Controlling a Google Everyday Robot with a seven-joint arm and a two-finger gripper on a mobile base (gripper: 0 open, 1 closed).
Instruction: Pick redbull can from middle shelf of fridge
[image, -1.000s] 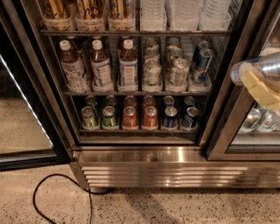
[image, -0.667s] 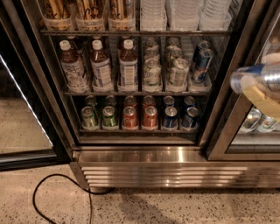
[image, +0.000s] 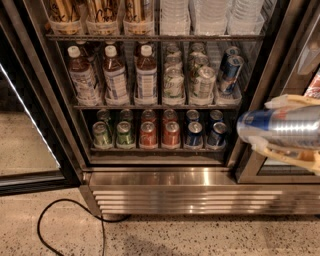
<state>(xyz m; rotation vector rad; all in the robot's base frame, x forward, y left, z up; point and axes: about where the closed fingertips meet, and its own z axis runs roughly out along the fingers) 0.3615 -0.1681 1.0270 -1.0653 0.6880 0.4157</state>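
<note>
My gripper (image: 264, 124) is at the right edge of the camera view, in front of the fridge's right door frame. It is shut on a redbull can (image: 287, 127), which lies sideways with its blue end pointing left. One pale finger (image: 295, 101) runs above the can and one below. The fridge (image: 175, 182) stands open. Its middle shelf (image: 150, 106) holds white-capped brown bottles (image: 115, 75), pale green-white cans (image: 174, 82) and two more redbull cans (image: 231, 70) at its right end.
The bottom rack holds short green, red and blue cans (image: 148, 134). The top shelf has clear containers (image: 175, 17). The open glass door (image: 30, 125) stands at the left. A black cable (image: 65, 220) loops on the speckled floor. Another cooler door (image: 300, 60) is at the right.
My gripper with the redbull can has moved down and a little to the left, further into view. The shelves and their contents have not moved.
</note>
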